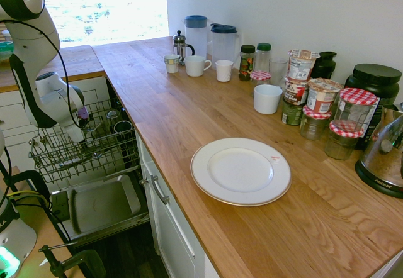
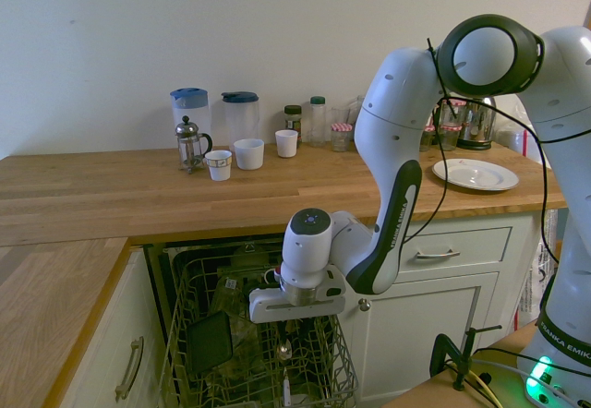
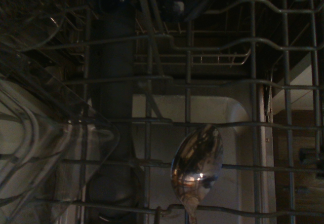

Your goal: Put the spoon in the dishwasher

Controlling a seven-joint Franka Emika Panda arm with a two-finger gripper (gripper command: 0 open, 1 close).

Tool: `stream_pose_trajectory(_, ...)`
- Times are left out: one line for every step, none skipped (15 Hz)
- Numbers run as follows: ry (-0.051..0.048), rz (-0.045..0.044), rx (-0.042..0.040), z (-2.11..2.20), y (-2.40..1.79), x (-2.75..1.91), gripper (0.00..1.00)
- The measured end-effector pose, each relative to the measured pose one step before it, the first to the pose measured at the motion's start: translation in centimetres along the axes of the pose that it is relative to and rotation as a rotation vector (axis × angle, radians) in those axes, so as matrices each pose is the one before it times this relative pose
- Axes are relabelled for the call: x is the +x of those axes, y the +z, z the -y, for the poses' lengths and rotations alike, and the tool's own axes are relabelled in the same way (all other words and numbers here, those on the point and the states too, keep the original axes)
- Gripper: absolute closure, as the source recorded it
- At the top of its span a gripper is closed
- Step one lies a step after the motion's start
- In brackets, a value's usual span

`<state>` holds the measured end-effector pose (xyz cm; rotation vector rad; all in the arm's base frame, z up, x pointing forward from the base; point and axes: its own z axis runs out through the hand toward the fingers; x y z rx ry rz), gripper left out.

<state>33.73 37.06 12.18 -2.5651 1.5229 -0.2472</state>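
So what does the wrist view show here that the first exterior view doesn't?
Only the wrist view shows the spoon close up, bowl up against the rack wires, with the pale door panel beneath.

Unlike the wrist view, the first exterior view shows the worktop with its plate, mugs, jugs and jars, and the arm reaching down into the dishwasher.

Both show the dark wire rack and the grey inner door panel under it.

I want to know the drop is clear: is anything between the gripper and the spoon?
Nothing: in the second exterior view the gripper hangs right above the spoon, over the dishwasher rack.
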Motion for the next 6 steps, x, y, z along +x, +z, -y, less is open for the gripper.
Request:
stream_pose_trajectory(-0.00131,-0.0046,0.01059,0.033,-0.971,-0.01,0.0)
stream_pose_trajectory(-0.00237,-0.00542,0.01256,-0.099,-1.229,0.075,0.0)
stream_pose_trajectory(-0.00073,-0.00685,0.01183,-0.206,-1.347,0.134,0.0)
stream_pose_trajectory(0.0015,-0.0068,0.01199,-0.277,-1.521,0.076,0.0)
stream_pose_trajectory(0.0068,-0.00741,0.00982,-0.306,-1.525,-0.01,0.0)
stream_pose_trajectory(0.00852,-0.00497,0.00886,-0.243,-1.447,-0.11,0.0)
